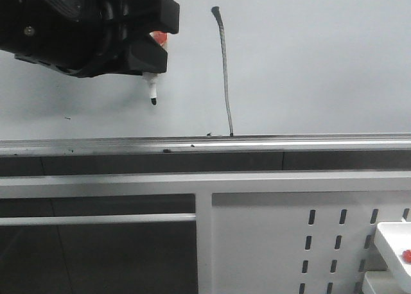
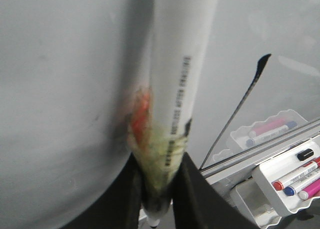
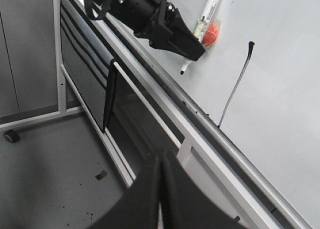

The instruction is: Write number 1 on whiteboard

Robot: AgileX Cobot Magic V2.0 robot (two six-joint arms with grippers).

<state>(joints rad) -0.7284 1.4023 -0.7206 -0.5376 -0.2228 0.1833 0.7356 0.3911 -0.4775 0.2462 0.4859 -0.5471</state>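
Note:
The whiteboard fills the upper part of the front view, with a silver rail along its lower edge. The number 1 is a long dark near-vertical stroke with a thicker hook at its top, running down to the rail; it also shows in the left wrist view and the right wrist view. My left gripper is shut on a white marker with its dark tip pointing down, left of the stroke. My right gripper is shut and empty, low and away from the board.
A white perforated panel stands below the rail. A white tray with several markers sits at the lower right, and shows at the front view's corner. The stand's frame and a caster wheel are over the floor.

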